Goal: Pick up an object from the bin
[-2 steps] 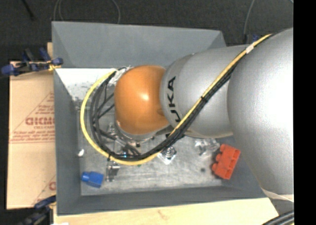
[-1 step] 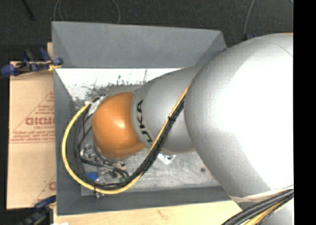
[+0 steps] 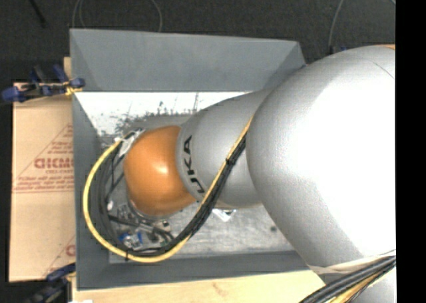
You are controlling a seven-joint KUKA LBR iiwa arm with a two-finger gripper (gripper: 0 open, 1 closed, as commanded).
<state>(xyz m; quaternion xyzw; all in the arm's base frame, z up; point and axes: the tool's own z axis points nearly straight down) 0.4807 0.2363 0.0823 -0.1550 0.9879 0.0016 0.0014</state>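
Observation:
My gripper point(image 3: 136, 220) is low in the bin's front left corner, and just a bit of its dark metal body shows under the arm's wrist. A small blue and white thing point(image 3: 128, 240) lies on the bin floor right below that body, partly hidden by cables. I cannot tell whether it touches the gripper. A small white piece point(image 3: 226, 214) peeks out from under the arm near the middle of the bin floor.
The arm with its orange wrist cover and looping yellow and black cables hangs over most of the bin floor. Scuffed bare floor shows along the back wall and at the front right.

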